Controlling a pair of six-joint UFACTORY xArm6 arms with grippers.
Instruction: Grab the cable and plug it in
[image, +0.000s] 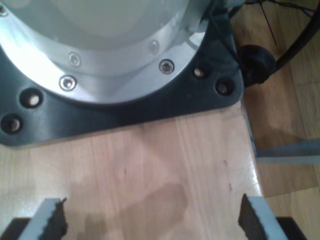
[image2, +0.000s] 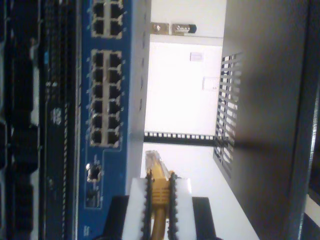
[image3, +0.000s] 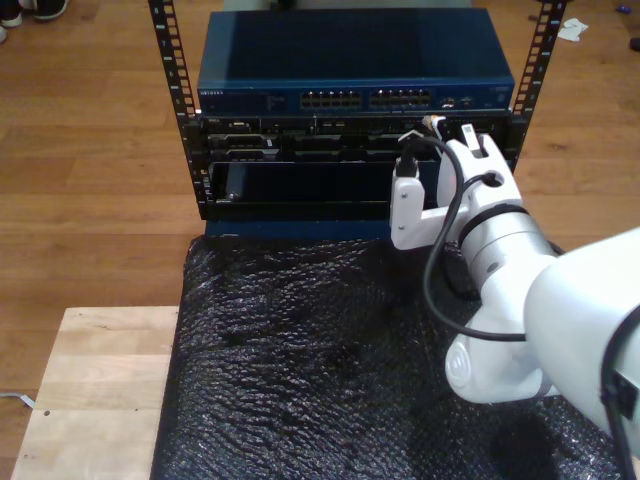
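Observation:
My second gripper (image2: 160, 186) is shut on the orange-yellow cable (image2: 159, 197). The clear plug (image2: 152, 161) sticks out past the fingertips. The plug is close to the blue network switch (image2: 132, 100) and its rows of ports (image2: 105, 95), but apart from them. In the exterior view this gripper (image3: 440, 128) holds the plug (image3: 432, 121) just below the switch's front (image3: 355, 98), towards that view's right. My first gripper (image: 152, 222) is open, with nothing between its black-padded fingers (image: 52, 220), above a wooden tabletop (image: 165, 165).
The switch sits on top of a black rack (image3: 300, 160) holding other equipment. A black bubble-wrap mat (image3: 320, 370) lies in front of it, and a wooden table (image3: 90, 390) is at the exterior view's lower left. An arm's base plate (image: 125, 112) stands before my first gripper.

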